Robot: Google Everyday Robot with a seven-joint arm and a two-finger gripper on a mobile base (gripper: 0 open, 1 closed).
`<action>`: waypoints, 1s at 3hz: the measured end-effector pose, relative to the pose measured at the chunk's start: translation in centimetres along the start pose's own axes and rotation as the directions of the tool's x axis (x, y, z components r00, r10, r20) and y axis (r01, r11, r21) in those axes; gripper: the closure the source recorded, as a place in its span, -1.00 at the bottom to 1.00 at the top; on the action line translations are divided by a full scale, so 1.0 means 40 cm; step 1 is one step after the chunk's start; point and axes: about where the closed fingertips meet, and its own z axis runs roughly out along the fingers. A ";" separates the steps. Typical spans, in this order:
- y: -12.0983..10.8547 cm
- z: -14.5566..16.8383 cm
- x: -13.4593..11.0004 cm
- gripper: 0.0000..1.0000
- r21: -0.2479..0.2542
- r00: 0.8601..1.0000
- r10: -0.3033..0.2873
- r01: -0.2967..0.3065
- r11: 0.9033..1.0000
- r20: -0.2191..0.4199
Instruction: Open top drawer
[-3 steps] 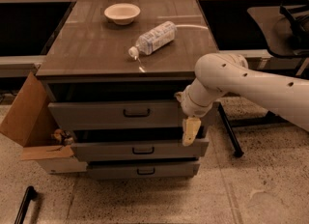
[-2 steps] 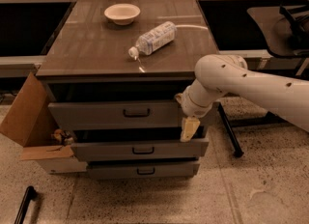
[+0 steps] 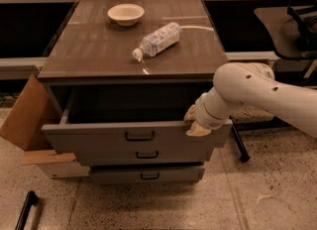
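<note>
At the top drawer's (image 3: 94, 143) right end: my gripper (image 3: 197, 122) sat on its front edge
Front: ran left-right, handle (image 3: 139, 136) off to my left
Grip: couldn't tell how wide, tbh

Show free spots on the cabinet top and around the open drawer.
Bare: the cabinet top left-front, between the bowl, the bottle and the front edge; also right of the bottle. On the top drawer, the front left of its handle is free. Crowded: its right end, where the gripper sits.
</note>
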 end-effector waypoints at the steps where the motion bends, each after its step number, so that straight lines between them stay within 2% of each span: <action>1: 0.043 -0.038 0.009 0.33 0.024 0.999 0.026 -0.027 0.999 0.019; 3: 0.049 -0.039 0.009 -0.60 0.022 0.999 0.028 -0.028 0.999 0.020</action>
